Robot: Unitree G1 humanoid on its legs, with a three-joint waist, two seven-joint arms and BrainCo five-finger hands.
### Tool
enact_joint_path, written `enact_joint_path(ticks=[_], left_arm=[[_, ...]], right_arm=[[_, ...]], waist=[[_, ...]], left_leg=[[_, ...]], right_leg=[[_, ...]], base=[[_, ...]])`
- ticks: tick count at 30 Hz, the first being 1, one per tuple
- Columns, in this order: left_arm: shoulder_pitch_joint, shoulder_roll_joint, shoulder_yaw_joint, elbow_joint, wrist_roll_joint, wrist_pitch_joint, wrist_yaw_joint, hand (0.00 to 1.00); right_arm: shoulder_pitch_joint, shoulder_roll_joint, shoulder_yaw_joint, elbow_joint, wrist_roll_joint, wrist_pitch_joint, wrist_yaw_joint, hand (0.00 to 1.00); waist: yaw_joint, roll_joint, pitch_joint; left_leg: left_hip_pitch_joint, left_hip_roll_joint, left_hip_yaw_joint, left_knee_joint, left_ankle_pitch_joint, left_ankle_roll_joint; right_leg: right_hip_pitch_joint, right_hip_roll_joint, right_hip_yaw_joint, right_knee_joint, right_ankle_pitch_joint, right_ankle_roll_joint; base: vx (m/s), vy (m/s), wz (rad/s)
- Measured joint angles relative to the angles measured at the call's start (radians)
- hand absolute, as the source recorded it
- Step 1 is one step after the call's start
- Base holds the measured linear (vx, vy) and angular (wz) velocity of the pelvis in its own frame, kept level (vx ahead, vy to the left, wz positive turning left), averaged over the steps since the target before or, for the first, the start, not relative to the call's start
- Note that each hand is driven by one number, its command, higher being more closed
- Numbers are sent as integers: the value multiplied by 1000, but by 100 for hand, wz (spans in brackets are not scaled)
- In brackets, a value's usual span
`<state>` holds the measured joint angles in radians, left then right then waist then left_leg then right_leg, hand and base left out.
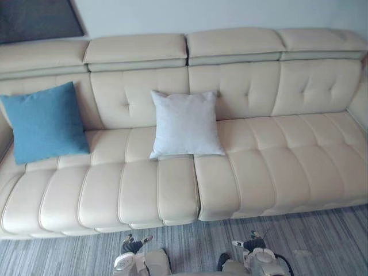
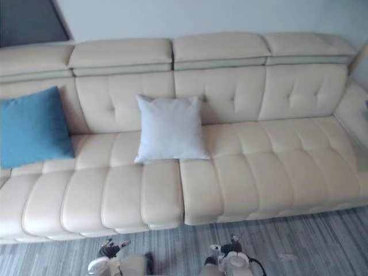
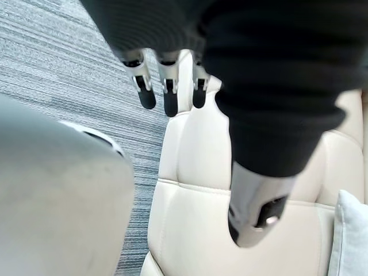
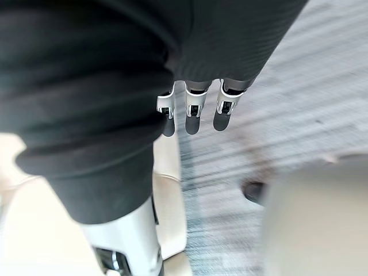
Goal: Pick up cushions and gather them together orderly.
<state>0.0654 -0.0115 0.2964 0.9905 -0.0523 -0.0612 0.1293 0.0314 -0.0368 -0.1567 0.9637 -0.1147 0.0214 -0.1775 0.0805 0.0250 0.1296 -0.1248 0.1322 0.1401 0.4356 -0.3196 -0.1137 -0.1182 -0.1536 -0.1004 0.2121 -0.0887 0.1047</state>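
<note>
Sofa (image 1: pixel 138 195) of cream tufted leather runs across the whole width of the eye views, with padded headrests along its back. Carpet (image 1: pixel 322 241), grey and striped, lies in front of it.

Two cushions sit on the seat, well apart. The blue cushion (image 1: pixel 46 122) stands at the sofa's left end, tilted back against the backrest. The white cushion (image 1: pixel 185 124), a little smaller, leans upright against the backrest near the middle, its lower edge resting where two seat sections meet.

Both hands hang low over the carpet in front of the sofa, clear of both cushions. The left hand (image 3: pixel 171 95) has its fingers straight and loose, thumb apart, holding nothing, with the sofa's front edge just beyond it. The right hand (image 4: pixel 192 115) is likewise released and empty, fingers pointing down past the seat edge toward the carpet.
</note>
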Motion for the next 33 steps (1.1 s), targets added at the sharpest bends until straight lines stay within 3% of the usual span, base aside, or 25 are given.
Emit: enact_joint_path(ticks=[3,8,11,14,16,17,18,19,23,24,25,26,27,28,30,31,32,33], left_arm=[[16,20,2,1,-2,0,-1,0],[16,7,1,8,-1,1,0,0],[4,-3,4,30,5,2,-3,0],[-5,-5,34,52,11,5,-10,0],[-8,-8,59,62,11,10,-17,0],[-8,-10,63,61,12,10,-19,0],[-8,-8,60,61,12,12,-21,0],[-7,-1,59,61,11,12,-23,0],[-10,1,36,76,11,23,-35,0],[-15,10,32,79,12,24,-40,0],[-19,16,42,76,13,25,-43,0],[-19,15,48,70,13,25,-43,0],[-15,13,68,48,13,25,-45,0],[-15,13,69,39,13,25,-45,0],[-14,17,61,11,13,24,-45,0],[-15,16,53,-11,12,22,-46,0],[-15,15,50,-19,11,21,-46,0],[-15,11,41,-27,11,19,-45,0]], right_arm=[[12,34,2,-8,-1,2,3,0],[10,36,1,-8,0,0,6,0],[9,36,-1,-6,8,0,7,0],[-8,41,4,-2,12,-2,9,0],[-20,39,2,-3,18,-3,10,0],[-24,38,1,-5,19,-3,10,0],[-24,36,-23,-4,20,-3,11,0],[-15,37,-40,6,20,-3,12,0],[-23,18,-76,38,38,-14,16,0],[-24,16,-79,43,41,-13,17,0],[-16,19,-79,33,51,-14,15,0],[-13,19,-77,33,54,-15,13,0],[-11,15,-76,33,60,-13,10,0],[-12,16,-76,33,64,-13,9,0],[-22,28,-74,31,78,-12,4,0],[-29,34,-74,31,78,-11,2,0],[-30,37,-71,31,78,-11,1,0],[-31,37,-56,31,78,-7,0,0]], waist=[[-16,-44,-27],[-19,-32,-49],[-20,-18,-48],[-16,-12,-52],[-12,0,-53],[-17,1,-52],[-25,4,-46],[-20,-12,-47],[-23,3,-42],[-25,-1,-35],[-37,-2,-27],[-37,0,-21],[-24,2,-6],[-20,6,-2],[-15,-7,8],[-7,-17,15],[-4,-19,18],[10,-20,19]], left_leg=[[24,-41,30,-53,-1,2],[44,-54,43,-92,-2,7],[72,-39,81,-102,32,32],[87,-13,160,-109,33,34],[109,27,249,-123,47,58],[117,33,267,-127,47,57],[151,26,321,-148,46,56],[185,8,366,-158,46,56],[216,19,366,-137,46,54],[195,45,351,-42,46,53],[129,94,299,150,56,71],[93,119,270,247,70,90],[15,168,198,445,66,144],[-8,175,175,492,57,148],[-118,134,72,557,20,97],[-174,65,3,501,3,68],[-186,42,-19,474,-2,61],[-207,-31,-100,378,-10,47]], right_leg=[[-14,-2,26,35,12,-12],[-22,14,67,-26,39,-14],[-35,55,130,-25,49,-8],[-102,107,158,-5,80,-50],[-144,123,-56,-17,129,-149],[-144,115,-125,-9,119,-178],[-144,64,-366,66,23,-222],[-118,30,-513,88,-38,-228],[-100,88,-432,76,-48,-217],[-91,98,-412,76,-71,-213],[-65,119,-401,70,-84,-214],[-48,131,-392,65,-88,-220],[-15,165,-363,65,-110,-228],[-6,173,-353,67,-117,-230],[18,191,-290,79,-144,-249],[25,193,-234,79,-148,-246],[27,196,-209,78,-149,-244],[34,204,-152,71,-148,-240]], base=[[56,101,-41],[63,36,-33],[160,17,-79],[150,-24,-136],[82,-80,-165],[90,-119,-128],[119,-118,-110],[134,-120,-108],[127,-99,-85],[88,-94,-37],[135,-163,-31],[122,-131,-45],[133,-109,-56],[115,-41,-74],[164,-22,-101],[210,-7,-118],[226,35,-140],[154,59,-104]])
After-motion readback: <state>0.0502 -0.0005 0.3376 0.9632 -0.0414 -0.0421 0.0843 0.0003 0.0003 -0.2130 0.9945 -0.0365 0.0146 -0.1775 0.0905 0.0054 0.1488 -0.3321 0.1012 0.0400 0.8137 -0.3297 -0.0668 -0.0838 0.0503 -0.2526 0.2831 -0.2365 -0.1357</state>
